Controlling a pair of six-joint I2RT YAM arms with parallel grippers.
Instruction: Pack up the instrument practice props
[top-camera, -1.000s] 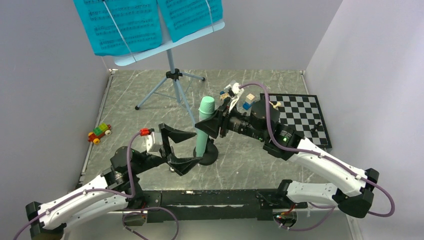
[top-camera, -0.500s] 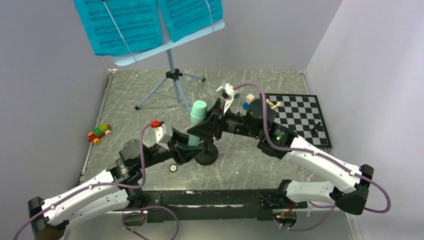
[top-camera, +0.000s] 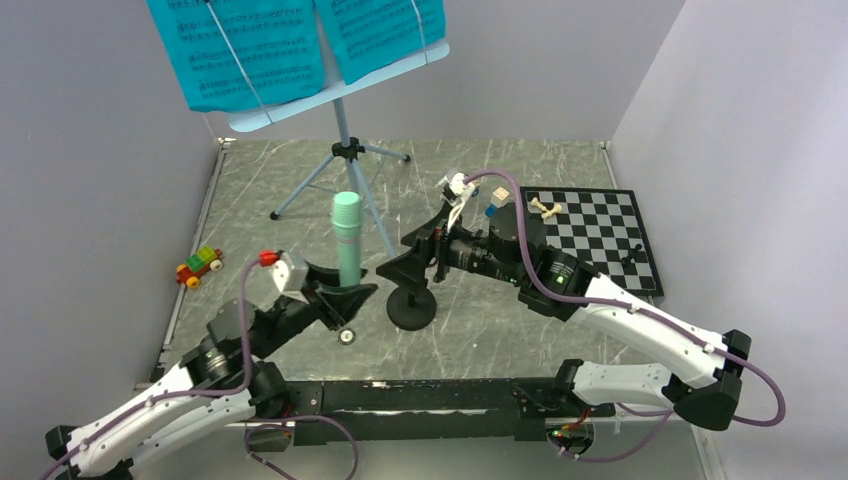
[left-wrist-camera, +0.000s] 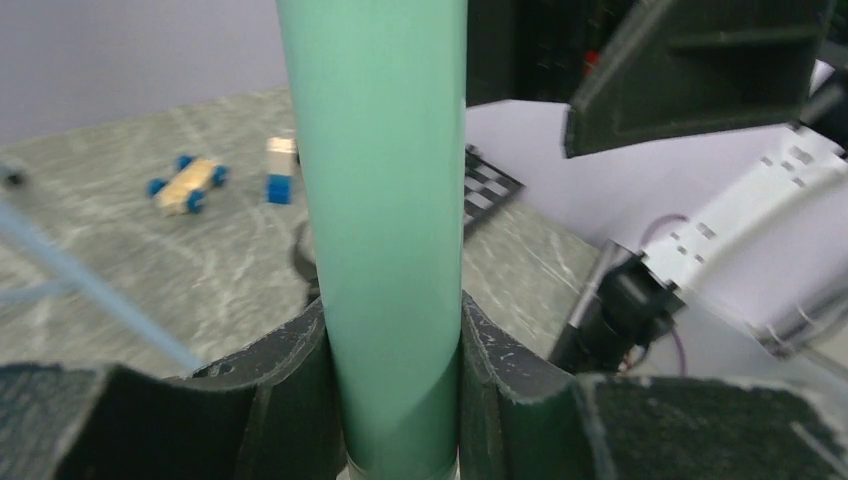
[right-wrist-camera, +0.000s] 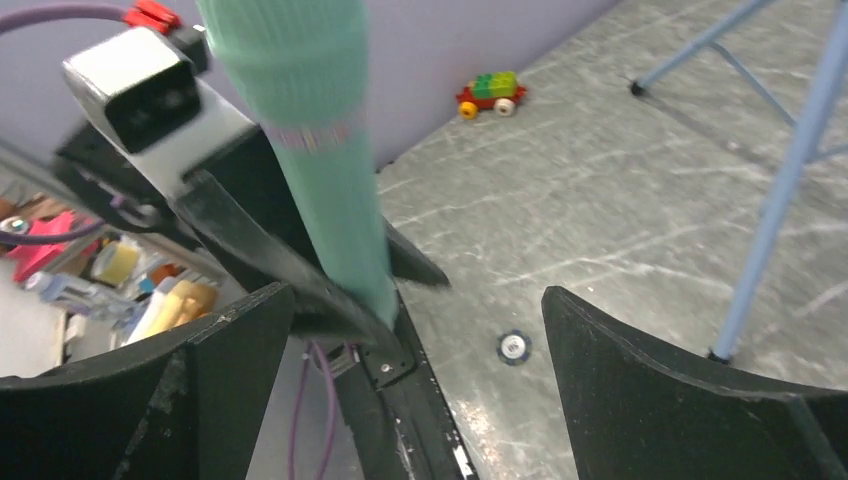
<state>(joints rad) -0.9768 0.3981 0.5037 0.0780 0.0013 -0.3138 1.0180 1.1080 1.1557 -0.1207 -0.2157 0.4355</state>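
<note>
The mint-green microphone (top-camera: 347, 235) stands upright, off its black round-based stand (top-camera: 412, 308), with my left gripper (top-camera: 340, 293) shut on its lower body. In the left wrist view the microphone (left-wrist-camera: 385, 200) fills the gap between both fingers (left-wrist-camera: 510, 385). My right gripper (top-camera: 415, 250) stands open just right of it, above the black base, holding nothing. In the right wrist view the microphone (right-wrist-camera: 310, 130) rises in front of the right gripper (right-wrist-camera: 418, 330). The pale-blue music stand (top-camera: 345, 130) stands at the back and carries turquoise sheets (top-camera: 240, 50).
A chessboard (top-camera: 600, 235) with pieces lies at the right. A colourful toy car (top-camera: 198, 265) sits by the left wall. A wooden car (top-camera: 455, 185) and blocks (top-camera: 495, 205) lie behind the right arm. A small disc (top-camera: 347, 337) lies near the left gripper.
My left gripper closed on the microphone and carried it left, off the black base. My right gripper let go of it and opened wide.
</note>
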